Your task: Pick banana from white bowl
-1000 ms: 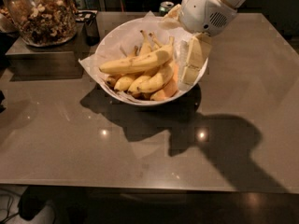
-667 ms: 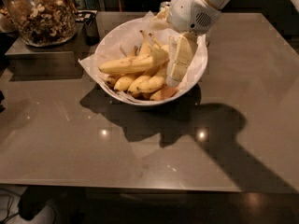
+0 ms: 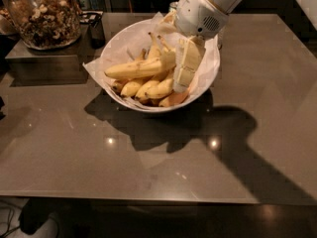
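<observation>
Your table [image 3: 257,133] carries the white bowl [image 3: 148,108], paper-lined and heaped with bananas. A jar [image 3: 42,14] of nuts stands back left. The gripper [image 3: 182,82] dips into the bowl at the right end of the banana [image 3: 137,69], which is long, pale yellow and lies topmost. It is open and grips nothing.

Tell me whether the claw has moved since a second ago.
Yes. Against the white bowl, the claw has shifted left, closer to the banana.

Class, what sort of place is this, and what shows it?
Probably a kitchen or snack counter: a white bowl of bananas, a glass jar of nuts. The gripper hangs in the bowl.
</observation>
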You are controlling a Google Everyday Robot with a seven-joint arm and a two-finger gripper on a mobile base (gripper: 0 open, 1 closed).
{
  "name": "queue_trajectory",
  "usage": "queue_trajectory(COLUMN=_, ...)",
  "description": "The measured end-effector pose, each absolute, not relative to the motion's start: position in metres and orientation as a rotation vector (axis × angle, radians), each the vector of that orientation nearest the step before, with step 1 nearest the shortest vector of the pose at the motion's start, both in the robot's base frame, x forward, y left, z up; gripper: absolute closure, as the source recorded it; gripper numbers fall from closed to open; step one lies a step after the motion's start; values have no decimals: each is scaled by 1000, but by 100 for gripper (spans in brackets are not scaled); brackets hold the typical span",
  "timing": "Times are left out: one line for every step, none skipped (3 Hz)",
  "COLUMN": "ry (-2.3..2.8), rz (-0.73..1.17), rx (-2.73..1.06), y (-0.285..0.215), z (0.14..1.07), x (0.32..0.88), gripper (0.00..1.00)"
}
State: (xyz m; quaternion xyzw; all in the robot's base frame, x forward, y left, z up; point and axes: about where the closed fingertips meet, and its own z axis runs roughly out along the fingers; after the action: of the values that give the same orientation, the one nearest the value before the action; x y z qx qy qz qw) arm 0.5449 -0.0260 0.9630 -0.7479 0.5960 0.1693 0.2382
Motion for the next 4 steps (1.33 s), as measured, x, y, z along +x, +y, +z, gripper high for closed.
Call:
queue_trajectory(ry=1593, rz=518, rx=-2094, y=-9, z=952, x=556, gripper=0)
queue_trajectory(ry=1556, rz=573, rx=-2132, y=9, z=941, x=566, gripper=0)
queue_trajectory(ry=1555, rz=570, rx=-2127, y=12, z=940, x=569, gripper=0)
queue_trajectory(ry=1560, rz=575, rx=-2121, y=13, z=936, x=570, gripper=0)
